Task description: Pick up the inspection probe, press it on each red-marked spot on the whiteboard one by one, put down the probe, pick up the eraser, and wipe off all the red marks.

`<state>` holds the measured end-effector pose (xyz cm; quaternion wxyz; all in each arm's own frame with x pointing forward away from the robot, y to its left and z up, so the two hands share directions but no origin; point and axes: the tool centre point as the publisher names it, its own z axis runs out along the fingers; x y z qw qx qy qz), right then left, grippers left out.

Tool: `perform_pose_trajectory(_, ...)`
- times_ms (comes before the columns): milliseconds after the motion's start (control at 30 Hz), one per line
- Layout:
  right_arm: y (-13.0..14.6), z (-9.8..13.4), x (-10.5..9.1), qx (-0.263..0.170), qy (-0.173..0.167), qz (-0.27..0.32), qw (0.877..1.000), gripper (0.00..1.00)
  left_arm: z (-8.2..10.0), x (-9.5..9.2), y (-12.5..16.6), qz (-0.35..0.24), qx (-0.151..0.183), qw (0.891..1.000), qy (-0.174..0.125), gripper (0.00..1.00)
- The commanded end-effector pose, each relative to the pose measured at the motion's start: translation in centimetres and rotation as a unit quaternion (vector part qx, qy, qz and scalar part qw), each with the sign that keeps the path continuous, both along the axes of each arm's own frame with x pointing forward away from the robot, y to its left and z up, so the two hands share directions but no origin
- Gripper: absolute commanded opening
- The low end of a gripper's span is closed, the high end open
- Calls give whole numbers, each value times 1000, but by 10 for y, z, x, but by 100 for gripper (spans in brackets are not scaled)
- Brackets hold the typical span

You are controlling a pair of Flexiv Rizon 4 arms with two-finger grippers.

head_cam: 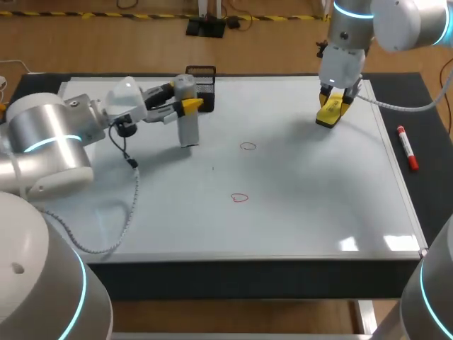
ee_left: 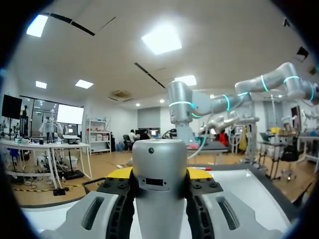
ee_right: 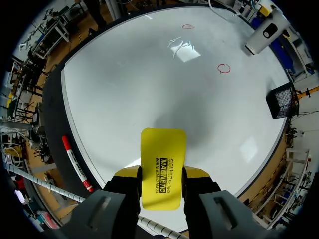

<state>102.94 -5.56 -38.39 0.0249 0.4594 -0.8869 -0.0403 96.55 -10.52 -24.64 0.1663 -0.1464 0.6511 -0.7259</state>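
Your left claw (head_cam: 186,101) clamps the smooth grey cylindrical probe (head_cam: 187,124). Your right claw (ee_right: 162,175) grips the flat yellow eraser (ee_right: 162,152). The glossy whiteboard (head_cam: 311,191) carries two thin red rings (head_cam: 247,146).

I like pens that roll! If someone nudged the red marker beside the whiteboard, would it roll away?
Probably, if nudged sideways: the red marker looks round and lies flat. It also looks slim and stiff, so likely light.

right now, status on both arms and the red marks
Left fingers shut on probe, right fingers shut on eraser. Two red marks unwiped on whiteboard. Nothing between probe and marks.
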Motion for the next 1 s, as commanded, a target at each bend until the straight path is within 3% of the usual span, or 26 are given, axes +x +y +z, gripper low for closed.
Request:
perform_pose_trajectory(33,0,1,1,-2,0,1,1000,0,5,-20,56,14,1,1000,-1,0)
perform_pose_trajectory(333,0,1,1,-2,0,1,1000,0,2,-22,113,56,-3,998,-1,0)
perform_pose_trajectory(1000,0,1,1,-2,0,1,1000,0,2,-28,130,73,-3,997,-4,0)
